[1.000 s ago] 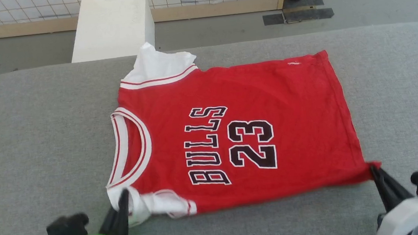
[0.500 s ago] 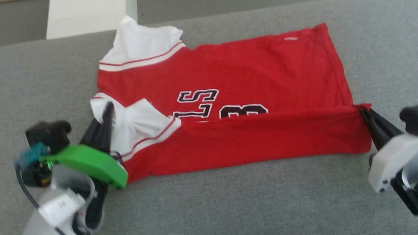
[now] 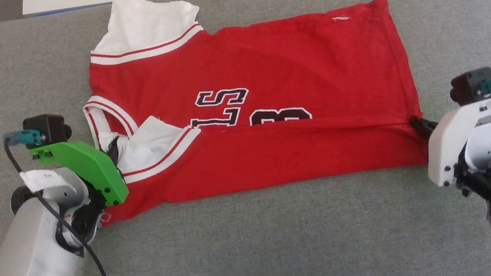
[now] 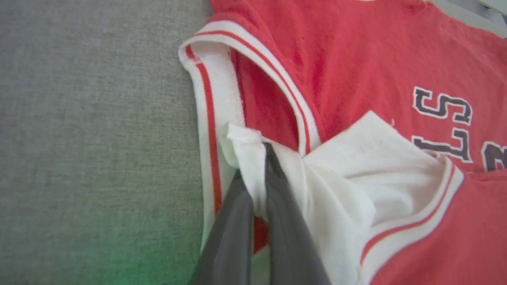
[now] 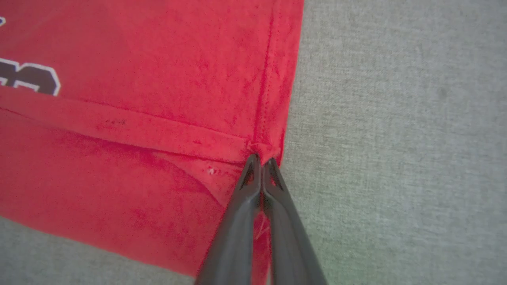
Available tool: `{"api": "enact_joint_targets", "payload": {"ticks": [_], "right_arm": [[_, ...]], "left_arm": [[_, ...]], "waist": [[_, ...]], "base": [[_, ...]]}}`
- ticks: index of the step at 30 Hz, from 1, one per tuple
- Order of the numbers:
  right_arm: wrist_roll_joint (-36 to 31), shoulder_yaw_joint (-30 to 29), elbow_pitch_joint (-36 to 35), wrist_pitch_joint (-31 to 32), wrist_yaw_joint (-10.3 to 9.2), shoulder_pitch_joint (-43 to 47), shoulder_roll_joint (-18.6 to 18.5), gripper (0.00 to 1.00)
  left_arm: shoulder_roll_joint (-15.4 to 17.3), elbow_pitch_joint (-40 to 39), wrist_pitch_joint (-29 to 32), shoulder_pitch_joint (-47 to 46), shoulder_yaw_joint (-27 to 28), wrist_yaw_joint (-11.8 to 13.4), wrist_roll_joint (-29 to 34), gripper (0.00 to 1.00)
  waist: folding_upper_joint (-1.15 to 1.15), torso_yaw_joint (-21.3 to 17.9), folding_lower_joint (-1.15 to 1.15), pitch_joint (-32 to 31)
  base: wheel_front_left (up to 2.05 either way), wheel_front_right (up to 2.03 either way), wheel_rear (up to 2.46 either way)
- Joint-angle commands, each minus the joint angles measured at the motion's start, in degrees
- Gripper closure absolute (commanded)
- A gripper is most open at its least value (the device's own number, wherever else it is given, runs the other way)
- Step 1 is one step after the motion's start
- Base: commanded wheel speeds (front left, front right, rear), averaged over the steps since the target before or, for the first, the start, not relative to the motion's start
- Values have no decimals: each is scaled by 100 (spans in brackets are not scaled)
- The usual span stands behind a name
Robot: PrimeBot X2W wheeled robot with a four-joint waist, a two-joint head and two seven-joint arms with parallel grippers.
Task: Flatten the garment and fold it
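Two pincers are each clamping one end of the red shirt [image 3: 265, 59], which is lying spread across the grey cloth-covered worktop [image 3: 256, 245] with its collar [image 4: 210, 99] toward the robot's left and its hem toward the right. The left pincer [image 4: 253, 166] is pinching the near sleeve [image 4: 356, 158] just beside the striped collar, its jaws clenched on a bunch of white cloth. The right pincer [image 5: 262, 159] is nipping the hem corner [image 5: 263, 149], its fingers pressed tight together on the red fabric. The near long edge is lying doubled over the chest, so a fold line is running across the shirt from one pincer to the other and is hiding the lower half of the black lettering [image 3: 221, 99]. By the look of it, the first lengthwise fold is being laid rather than the flattening. The next move is probably calling for both arms to be lowering the edge evenly, holding it taut so the crease is staying straight, before letting go. The gathered near sleeve is likely needing smoothing, and the far sleeve [image 3: 148, 21], sticking out crumpled at the far edge, is waiting to be tucked in.
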Motion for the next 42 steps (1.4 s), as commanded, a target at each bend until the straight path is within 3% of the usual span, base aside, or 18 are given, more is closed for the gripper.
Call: {"api": "enact_joint_targets", "payload": {"ticks": [1,2,3,4,7,12,19,24,26,27,33,38,39,40,42], "right_arm": [[4,-59,63,162,-11,-18,19,100],[-2,-102,14,218,-11,-31,45,68],[-2,-126,-40,213,-11,-24,70,50],[5,-178,-117,148,-11,-3,115,0],[-15,-298,-304,-217,-11,138,226,0],[-103,-477,-573,-1333,-11,596,457,0],[-278,-623,-748,-2982,-11,1373,720,0],[-498,-566,-951,-4198,-11,1910,968,0],[-596,-513,-985,-4384,-11,1960,1000,0],[-642,-438,-948,-4538,-11,1956,1034,0],[-666,-302,-913,-4609,-11,1910,1057,0],[-666,-237,-843,-4691,-11,1877,1063,0],[-665,-227,-828,-4705,-11,1878,1063,0],[-662,-223,-819,-4723,-11,1879,1064,0],[-678,-241,-805,-4771,-11,1889,1064,0]], "left_arm": [[-53,102,153,159,-106,60,-50,65],[-60,49,66,176,-76,86,-40,0],[-67,11,-79,192,-34,116,-8,0],[-74,-50,-305,222,6,131,56,0],[-107,-162,-1096,368,137,195,285,0],[-269,-374,-2484,920,346,343,588,0],[-441,-692,-3254,1845,273,519,806,0],[-545,-833,-2901,2348,203,901,723,0],[-551,-809,-2730,2365,259,1021,638,0],[-550,-745,-2449,2301,356,1259,540,0],[-516,-541,-1680,2101,436,1700,353,0],[-447,-509,-939,2064,347,1817,148,0],[-420,-528,-803,2074,326,1818,109,76],[-398,-568,-743,2082,310,1807,96,100],[-361,-679,-702,2107,311,1799,79,100]], "waist": [[0,31,0,-27],[0,52,0,-58],[0,70,0,-101],[0,85,0,-149],[0,122,0,-324],[0,151,0,-711],[0,189,0,-1158],[0,125,0,-1301],[0,74,0,-1292],[0,-25,0,-1264],[0,-230,0,-1220],[0,-386,0,-1209],[0,-416,0,-1207],[0,-436,0,-1205],[0,-462,0,-1197]], "base": [[0,0,0],[0,0,0],[0,0,0],[0,0,0],[0,0,0],[0,0,0],[0,0,0],[0,0,0],[0,0,0],[0,0,0],[0,0,0],[0,0,0],[0,0,0],[0,0,0],[0,0,0]]}}
